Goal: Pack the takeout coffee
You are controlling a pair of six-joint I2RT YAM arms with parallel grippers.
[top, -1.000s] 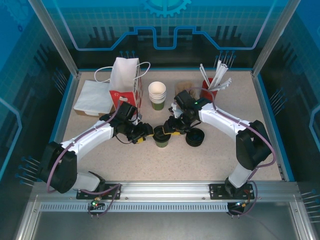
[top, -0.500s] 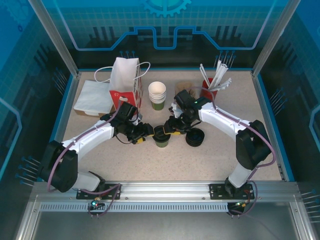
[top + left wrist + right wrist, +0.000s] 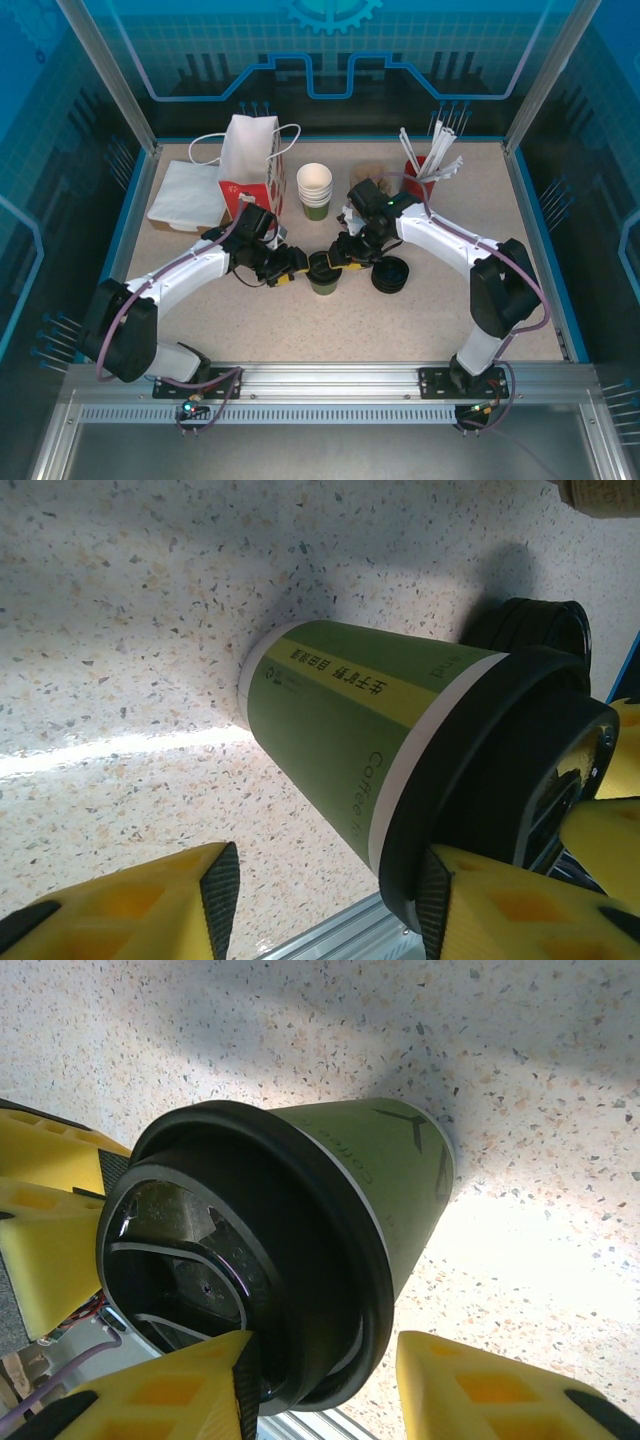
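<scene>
The takeout coffee [image 3: 322, 272] stands mid-table, a green-and-cream paper cup [image 3: 340, 710] under a black lid [image 3: 250, 1260]. My left gripper [image 3: 293, 268] reaches it from the left, my right gripper [image 3: 345, 256] from the right. In the left wrist view the left gripper [image 3: 328, 905] is open: one pad [image 3: 436, 905] rests against the lid's rim, while the other pad [image 3: 220, 900] stays clear of the cup wall. The right gripper [image 3: 325, 1370] is open too, straddling the lid's edge. One of its fingers [image 3: 235, 1385] touches the lid's top and the other finger [image 3: 480, 1390] stands off the cup.
A loose stack of black lids [image 3: 390, 274] lies right of the cup. Behind it stand lidless cups [image 3: 314, 188], a white-and-red paper bag [image 3: 250, 160], napkins [image 3: 188, 195] at the back left, and a red holder of straws [image 3: 425, 165] at the back right.
Both grippers stay at the cup's lid and the cup has not moved. The arms shifted only very slightly.
</scene>
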